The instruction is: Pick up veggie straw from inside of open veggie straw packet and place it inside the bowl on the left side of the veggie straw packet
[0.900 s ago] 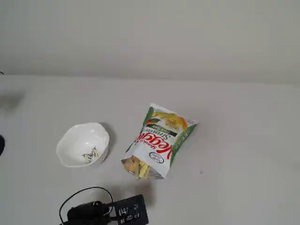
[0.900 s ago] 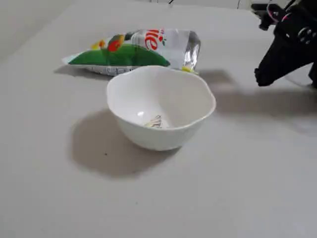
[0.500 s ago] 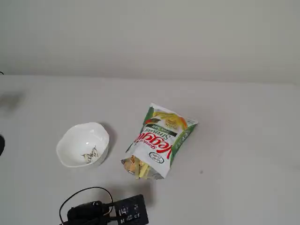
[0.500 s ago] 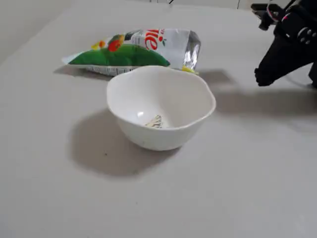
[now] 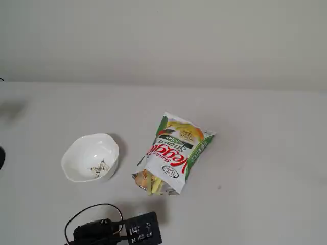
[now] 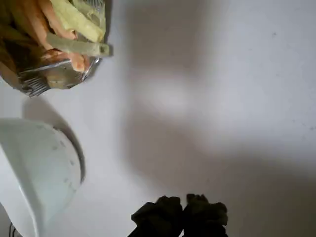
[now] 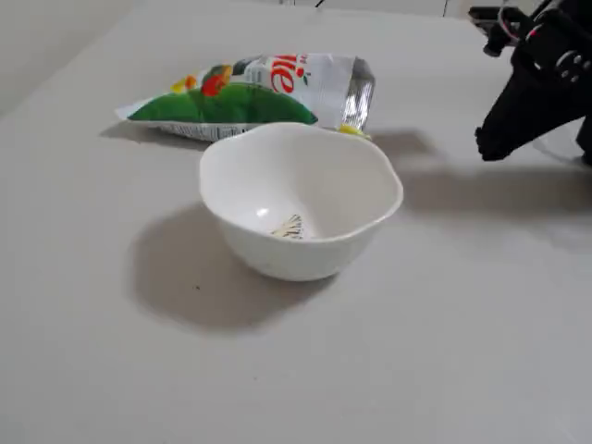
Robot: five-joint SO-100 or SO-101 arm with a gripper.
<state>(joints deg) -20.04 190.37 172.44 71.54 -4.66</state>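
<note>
Nothing done yet: bowl empty, straws in veggie straw packet, gripper w/ jaws clenched on nothing, near packet mouth.

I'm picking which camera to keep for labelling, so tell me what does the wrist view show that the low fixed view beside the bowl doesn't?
Only the wrist view shows the pale-yellow veggie straw lying across the orange straws in the bag's mouth, and the dark fingertips of the gripper close together over bare table.

Only the low fixed view shows the dark floral mark inside the bowl, and the bag's green printed side.

Both show the white scalloped ceramic bowl and the glossy veggie straw packet.
</note>
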